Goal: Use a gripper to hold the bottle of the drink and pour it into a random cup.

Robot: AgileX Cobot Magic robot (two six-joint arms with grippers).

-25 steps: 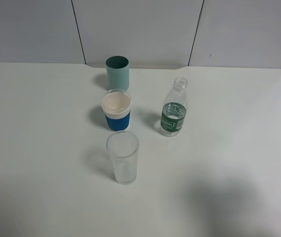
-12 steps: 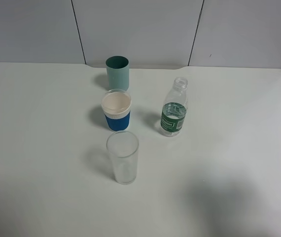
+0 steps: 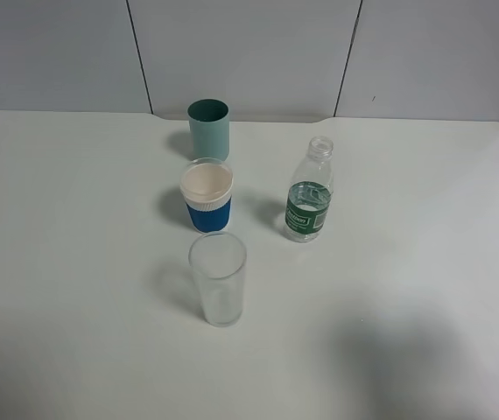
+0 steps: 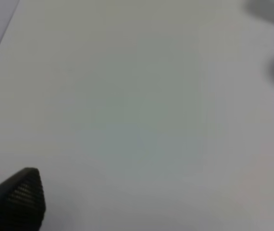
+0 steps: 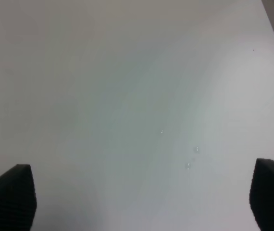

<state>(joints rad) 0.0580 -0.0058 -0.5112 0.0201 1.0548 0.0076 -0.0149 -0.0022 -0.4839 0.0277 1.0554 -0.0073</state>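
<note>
The table (image 3: pixel 74 262) is looking smooth and matt white. The bottle (image 3: pixel 309 192) is looking like clear, shiny plastic with a glossy green label. The glass (image 3: pixel 218 278) is looking see-through, the teal cup (image 3: pixel 208 129) matt, and the gripper fingertips (image 5: pixel 9 197) are showing a ribbed black texture.

exterior high: sits up above the near edge of the white table (image 3: pixel 74 262), tilted down toward the far wall, far enough back to fit all the objects but not the whole tabletop.
left wrist: right down close over bare tabletop, blurry, left gripper (image 4: pixel 146 202) fingertips poking in at both corners.
right wrist: same deal, close and looking down past the right gripper (image 5: pixel 142 202).
overlap: only the tabletop, really.
</note>
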